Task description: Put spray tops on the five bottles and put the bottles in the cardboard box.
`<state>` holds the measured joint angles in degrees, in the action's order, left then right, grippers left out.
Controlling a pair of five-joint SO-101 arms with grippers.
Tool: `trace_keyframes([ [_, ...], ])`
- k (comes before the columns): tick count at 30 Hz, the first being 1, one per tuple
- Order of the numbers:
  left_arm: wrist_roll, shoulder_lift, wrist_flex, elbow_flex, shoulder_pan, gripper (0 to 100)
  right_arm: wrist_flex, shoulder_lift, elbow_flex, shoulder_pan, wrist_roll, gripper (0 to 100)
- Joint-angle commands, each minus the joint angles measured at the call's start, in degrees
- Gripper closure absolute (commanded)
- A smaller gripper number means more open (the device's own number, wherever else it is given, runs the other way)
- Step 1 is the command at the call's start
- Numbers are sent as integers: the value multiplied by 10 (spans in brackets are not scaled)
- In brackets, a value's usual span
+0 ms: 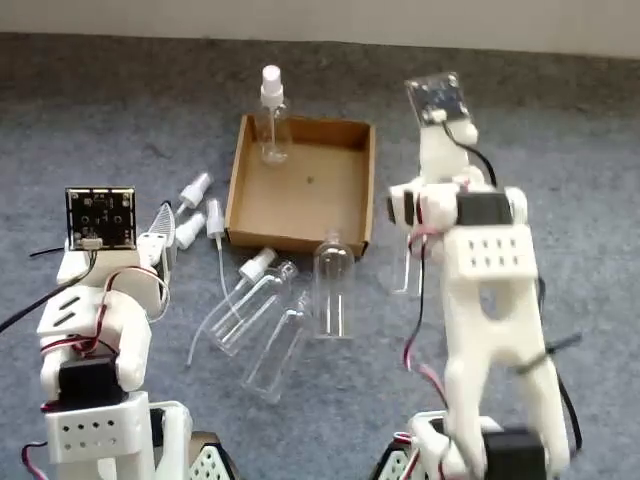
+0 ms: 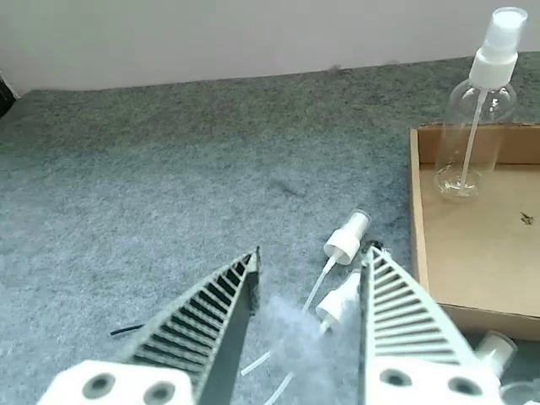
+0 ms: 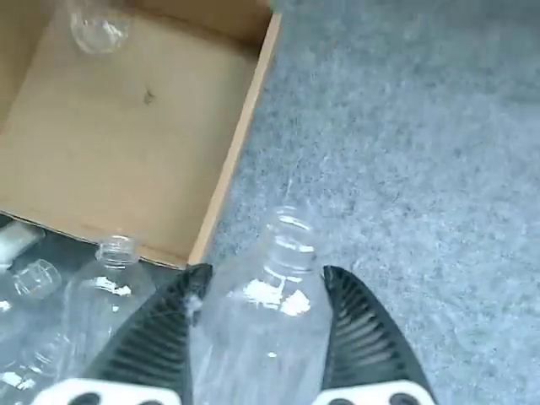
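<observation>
The cardboard box (image 1: 320,195) lies open just beyond the right gripper (image 3: 264,277), toward the other arm's side. One capped bottle (image 1: 272,125) stands upright in its far corner, well away from both grippers. The right gripper is clamped on a bare bottle (image 3: 272,329) — its fingers press the clear wall from either side, and the open neck points out past the fingertips. That bottle looks like empty, thin-walled plastic: light, smooth, likely slippery, and probably soft enough to dent under a hard squeeze. I judge a moderate hold on the round body, below the shoulder, to be safest, since it leaves the neck free for a top. An uncapped bottle (image 1: 333,288) lies flat just beside this gripper on the box side, near enough to be knocked. The left gripper (image 2: 311,253) hangs with its fingers spread apart, holding nothing. Two loose spray tops (image 2: 337,305) lie on the grey carpet (image 2: 152,169) below and just ahead of its fingertips. They look tiny and light, rigid at the head, each trailing a thin dip tube that would bend easily — better pinched across the white collar than by the tube.
</observation>
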<state>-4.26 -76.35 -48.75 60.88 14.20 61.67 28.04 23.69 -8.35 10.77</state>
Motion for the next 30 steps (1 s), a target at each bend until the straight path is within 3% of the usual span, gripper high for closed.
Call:
trace_keyframes([
  [1,4,98,-51,-98,7,822,-101,171,153,4,-17,994],
  [4,3,202,-92,-168,7,822,-128,257,255,3,-18,994],
  [10,-47,427,-143,-343,7,822,-129,340,288,-45,-15,994],
  [15,-83,609,-145,-476,6,822,-131,390,335,-50,-15,994],
  [30,-103,1058,-144,-876,0,822,-132,509,423,-82,-18,994],
])
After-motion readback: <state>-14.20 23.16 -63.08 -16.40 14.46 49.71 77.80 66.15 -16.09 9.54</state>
